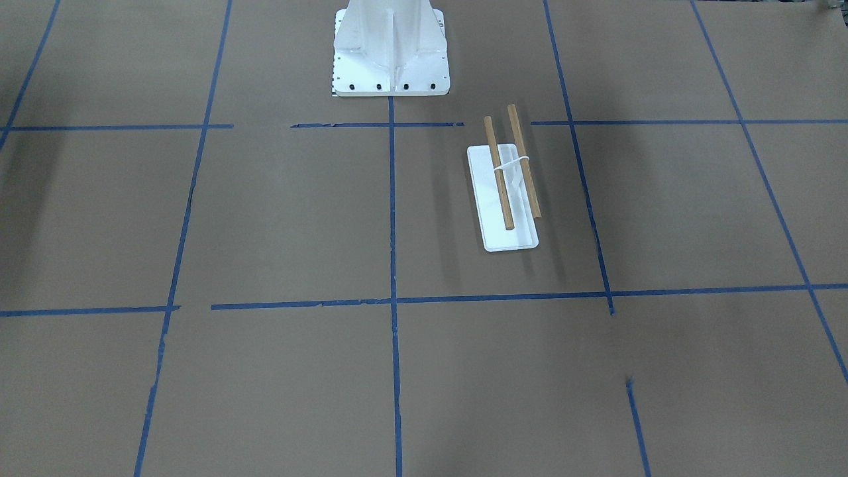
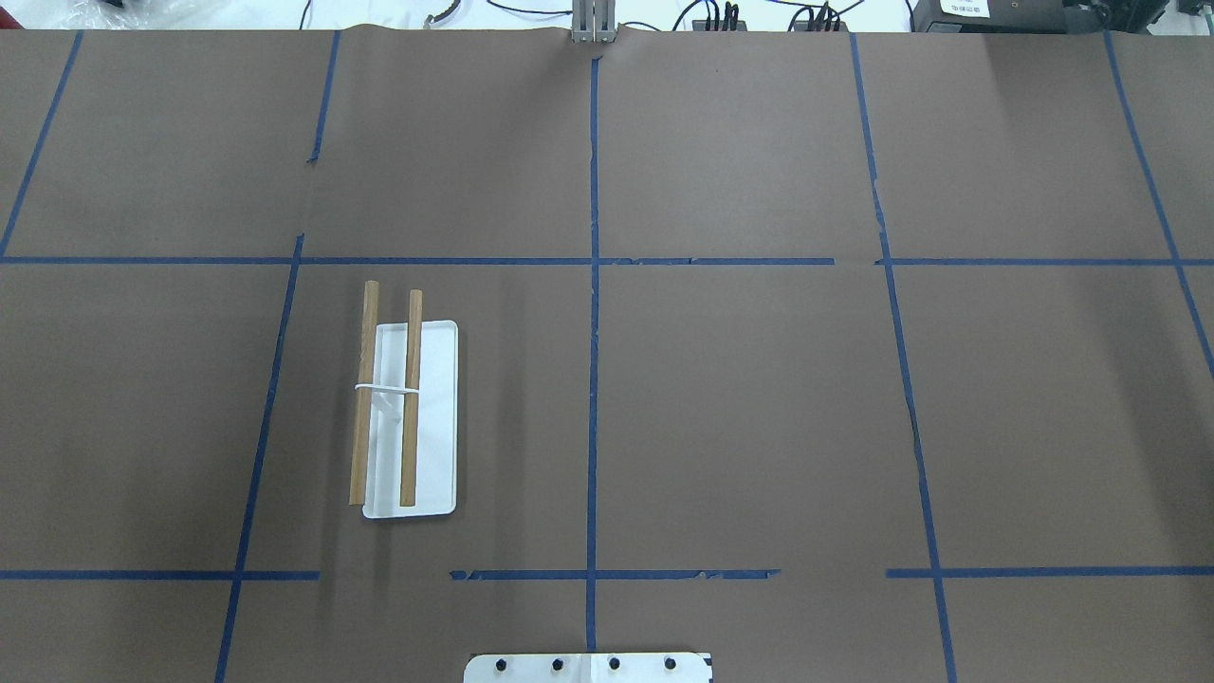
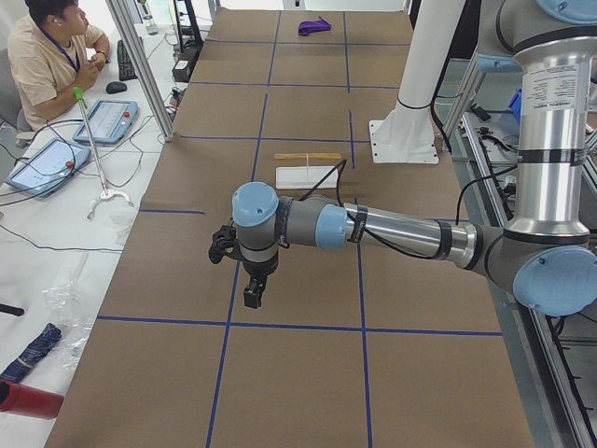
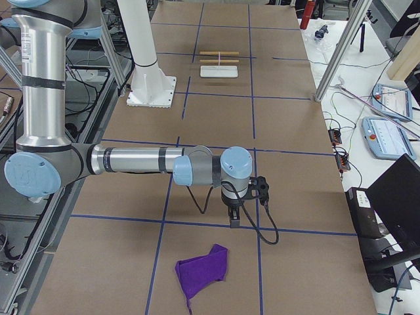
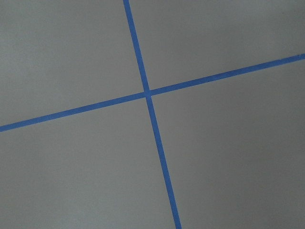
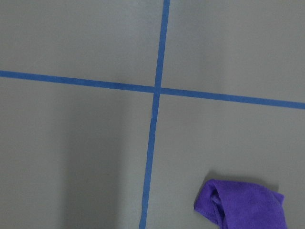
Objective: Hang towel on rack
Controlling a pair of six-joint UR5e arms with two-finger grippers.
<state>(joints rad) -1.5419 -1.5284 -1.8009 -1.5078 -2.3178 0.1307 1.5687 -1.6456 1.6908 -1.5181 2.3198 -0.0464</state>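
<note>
The rack point(image 2: 432, 417), a flat white base with two parallel brown dowels, stands on the table's left half; it also shows in the front view point(image 1: 510, 232) and far off in both side views point(image 3: 308, 175) point(image 4: 218, 71). A crumpled purple towel point(image 4: 202, 269) lies on the table near its right end, and shows at the bottom right of the right wrist view point(image 6: 243, 202). My right gripper point(image 4: 234, 216) hangs above the table a little beyond the towel. My left gripper point(image 3: 252, 294) hangs over the table's left end. I cannot tell whether either is open or shut.
The large white metal pedestal point(image 1: 391, 59) stands at the robot's side of the table's middle. Blue tape lines point(image 2: 593, 285) grid the brown table. An operator point(image 3: 51, 56) sits beside the table with tablets and cables. Metal frame posts point(image 4: 341, 49) stand along the operators' side.
</note>
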